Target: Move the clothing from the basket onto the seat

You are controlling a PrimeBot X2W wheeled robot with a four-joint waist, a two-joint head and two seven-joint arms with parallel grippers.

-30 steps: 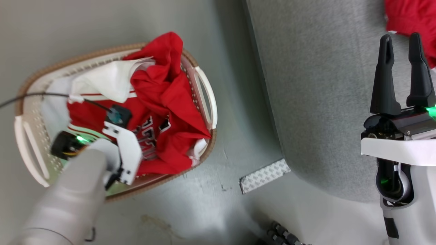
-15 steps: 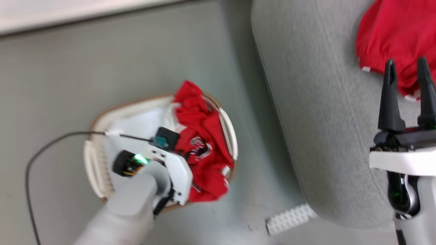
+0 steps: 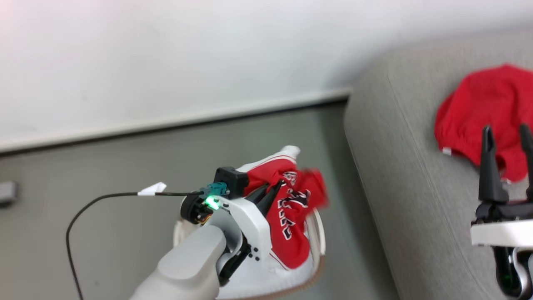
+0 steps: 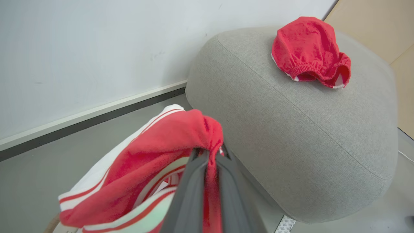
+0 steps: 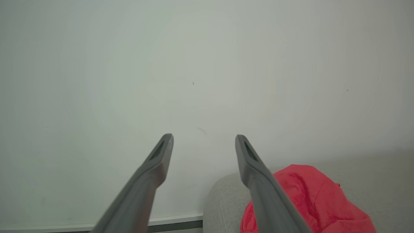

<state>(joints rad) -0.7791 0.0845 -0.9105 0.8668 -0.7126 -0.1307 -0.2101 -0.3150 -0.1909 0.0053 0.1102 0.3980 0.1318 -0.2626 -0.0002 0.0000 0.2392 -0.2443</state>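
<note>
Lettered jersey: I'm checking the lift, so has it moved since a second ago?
Yes, upward: the lettered jersey, pinched by the left end effector, now hangs lifted over the basket instead of lying inside it.

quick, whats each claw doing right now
Left claw: shut on the red jersey.
Right claw: open, holding nothing.

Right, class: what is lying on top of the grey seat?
One crumpled red garment with white trim lies on the seat. The upholstery beneath it is covered, and its folded underside is hidden.
</note>
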